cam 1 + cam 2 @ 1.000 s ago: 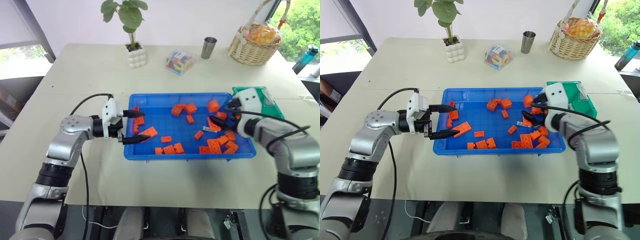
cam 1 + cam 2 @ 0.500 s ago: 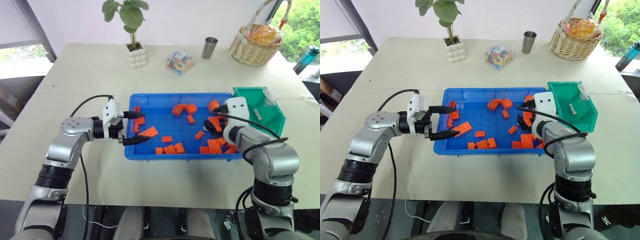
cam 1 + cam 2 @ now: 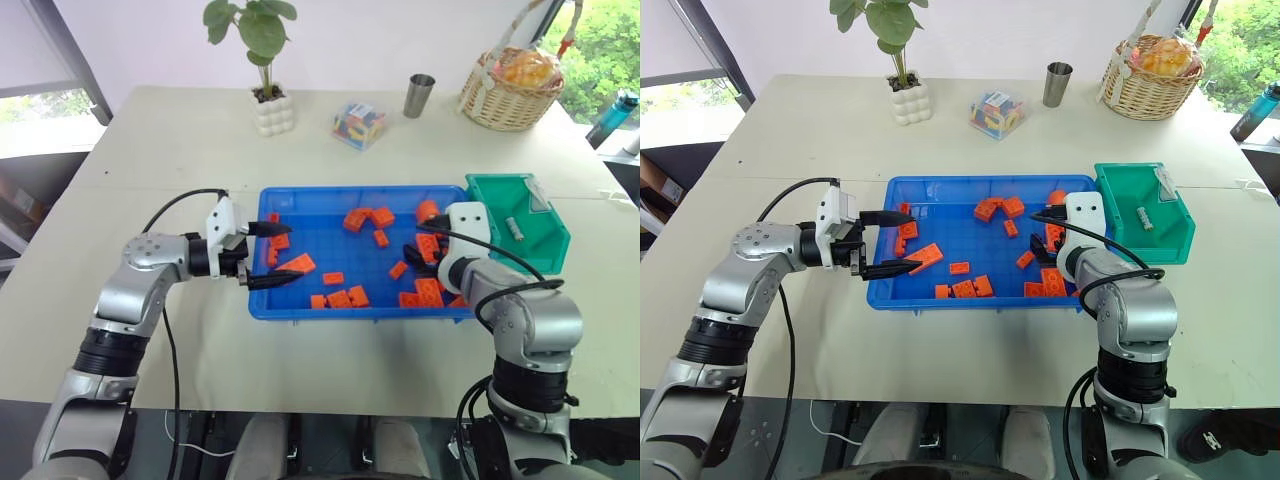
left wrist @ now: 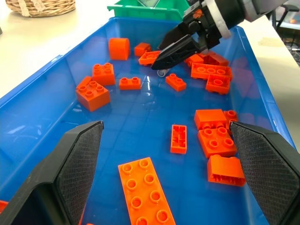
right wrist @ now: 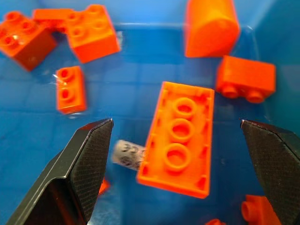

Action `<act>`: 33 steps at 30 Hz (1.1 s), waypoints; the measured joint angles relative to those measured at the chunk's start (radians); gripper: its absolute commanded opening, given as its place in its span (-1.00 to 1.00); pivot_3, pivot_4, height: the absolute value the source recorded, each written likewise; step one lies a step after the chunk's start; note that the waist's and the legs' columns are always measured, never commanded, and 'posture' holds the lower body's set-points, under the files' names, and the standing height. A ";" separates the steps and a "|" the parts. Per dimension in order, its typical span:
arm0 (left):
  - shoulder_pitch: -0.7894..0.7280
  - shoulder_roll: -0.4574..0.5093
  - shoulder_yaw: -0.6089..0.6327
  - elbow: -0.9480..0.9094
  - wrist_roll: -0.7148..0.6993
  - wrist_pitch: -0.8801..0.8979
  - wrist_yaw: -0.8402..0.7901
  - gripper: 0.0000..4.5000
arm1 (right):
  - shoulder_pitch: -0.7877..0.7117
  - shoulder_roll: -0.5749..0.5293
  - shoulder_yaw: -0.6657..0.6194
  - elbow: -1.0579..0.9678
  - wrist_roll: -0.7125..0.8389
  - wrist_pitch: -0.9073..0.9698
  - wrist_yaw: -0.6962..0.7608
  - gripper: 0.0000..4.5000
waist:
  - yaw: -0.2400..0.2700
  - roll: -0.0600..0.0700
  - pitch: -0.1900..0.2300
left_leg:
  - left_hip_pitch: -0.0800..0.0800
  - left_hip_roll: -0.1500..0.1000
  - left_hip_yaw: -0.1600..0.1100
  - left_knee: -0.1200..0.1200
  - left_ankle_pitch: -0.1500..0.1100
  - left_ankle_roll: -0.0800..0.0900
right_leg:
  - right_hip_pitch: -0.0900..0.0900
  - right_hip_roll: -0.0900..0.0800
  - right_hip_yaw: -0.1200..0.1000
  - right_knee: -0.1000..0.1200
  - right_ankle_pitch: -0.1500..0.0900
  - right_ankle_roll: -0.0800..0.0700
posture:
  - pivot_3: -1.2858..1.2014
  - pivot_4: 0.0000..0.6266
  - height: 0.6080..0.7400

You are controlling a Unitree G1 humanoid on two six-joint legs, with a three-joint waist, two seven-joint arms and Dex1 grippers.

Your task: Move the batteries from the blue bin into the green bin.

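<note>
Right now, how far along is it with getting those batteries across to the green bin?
One battery already lies in the green bin. Neither gripper is carrying anything: the right gripper is open over another battery that pokes out from under an orange brick in the blue bin, and the left gripper is open at the tray's other end. That battery remains; more may be hidden.

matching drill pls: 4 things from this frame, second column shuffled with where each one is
1. green bin
2. wicker basket
3. potted plant
4. left gripper

A. open, at the blue bin's left end
B. far right corner of the table
C. touching the blue bin's right end, one battery inside
D. far side of the table, left of the clear box

Pairs: 1-C, 2-B, 3-D, 4-A
</note>
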 measured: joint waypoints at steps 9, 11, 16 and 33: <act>0.001 0.000 0.000 0.000 0.000 -0.002 0.000 1.00 | 0.000 0.027 -0.032 0.011 0.000 -0.022 -0.009 0.09 | -0.001 0.000 0.000 | 0.000 0.000 0.000 0.000 0.000 0.000 | 0.000 0.000 0.000 0.000 0.000 0.000 | 0.03 -0.52 0.07; 0.001 0.000 0.000 0.000 0.000 -0.004 0.000 1.00 | 0.000 0.028 -0.032 0.011 0.000 -0.024 -0.009 -0.40 | -0.001 0.000 0.000 | 0.000 0.000 0.000 0.000 0.000 0.000 | 0.000 0.000 0.000 0.000 0.000 0.000 | 0.03 -0.52 0.07; 0.001 -0.001 0.000 0.001 0.000 -0.006 0.000 1.00 | -0.001 0.006 -0.011 0.018 0.000 -0.061 0.008 -0.48 | -0.001 0.000 0.000 | 0.000 0.000 0.000 0.000 0.000 0.000 | 0.000 0.000 0.001 0.000 0.000 0.000 | 0.03 -0.52 0.07; -0.009 -0.006 -0.002 0.013 0.002 -0.011 -0.001 1.00 | -0.166 -0.285 0.350 0.166 0.044 -0.340 0.402 0.73 | -0.014 0.000 0.000 | 0.000 0.000 0.000 -0.001 0.000 0.000 | -0.001 0.000 0.001 0.000 0.000 0.000 | 0.03 -0.52 0.07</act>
